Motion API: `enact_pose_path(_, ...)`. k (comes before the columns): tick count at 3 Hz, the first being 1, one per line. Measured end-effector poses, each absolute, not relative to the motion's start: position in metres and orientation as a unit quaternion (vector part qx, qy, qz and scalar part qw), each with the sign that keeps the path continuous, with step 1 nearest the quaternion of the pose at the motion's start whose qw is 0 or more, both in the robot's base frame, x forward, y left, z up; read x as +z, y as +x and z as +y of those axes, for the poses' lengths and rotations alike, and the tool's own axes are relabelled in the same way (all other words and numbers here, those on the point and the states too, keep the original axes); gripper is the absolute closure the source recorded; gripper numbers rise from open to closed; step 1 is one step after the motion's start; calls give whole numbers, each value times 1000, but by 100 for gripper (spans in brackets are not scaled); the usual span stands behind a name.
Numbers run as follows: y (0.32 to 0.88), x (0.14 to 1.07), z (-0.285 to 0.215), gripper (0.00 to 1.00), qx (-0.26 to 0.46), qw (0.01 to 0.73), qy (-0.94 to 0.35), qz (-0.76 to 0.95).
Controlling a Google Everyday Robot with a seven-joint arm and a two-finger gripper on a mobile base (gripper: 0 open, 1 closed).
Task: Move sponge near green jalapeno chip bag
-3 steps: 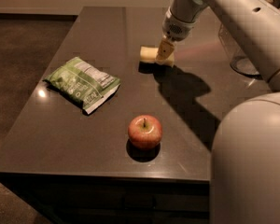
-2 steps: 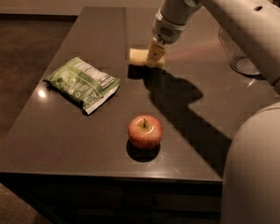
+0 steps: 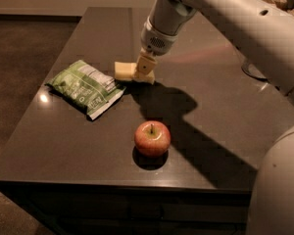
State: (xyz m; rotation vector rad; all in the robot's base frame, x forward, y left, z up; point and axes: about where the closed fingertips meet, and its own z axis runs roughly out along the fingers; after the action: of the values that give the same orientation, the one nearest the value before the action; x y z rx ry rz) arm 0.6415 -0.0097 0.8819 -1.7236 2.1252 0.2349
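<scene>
The sponge (image 3: 123, 71), a soft pale yellow block with rounded edges, has travelled left over the last second, pinched in the gripper (image 3: 143, 71). It now sits just beside the crinkled green jalapeno chip bag (image 3: 85, 87), left of the gripper, so release seems near. A glossy apple (image 3: 152, 138) rests on the dark, smooth desk (image 3: 225, 97), well in front of the gripper.

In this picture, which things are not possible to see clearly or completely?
All in the camera view:
Right end of the sponge: hidden by the gripper, which holds it just right of the chip bag.
Print on the chip bag: too small to read.
Right side of the table: covered by the arm.
The robot body: cut off by the right and bottom edges.
</scene>
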Motion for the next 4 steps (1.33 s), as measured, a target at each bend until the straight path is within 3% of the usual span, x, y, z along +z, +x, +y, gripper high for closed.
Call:
enact_pose_path(1,641,880,-8,59,85,195,-616,758)
enact_pose_path(2,642,877,-7,28,86,194,-617,758)
enact_pose_path(3,642,876,-6,3,86,192,-618,758)
enact_pose_path(4,642,875,-5,0,87,192,-618,758)
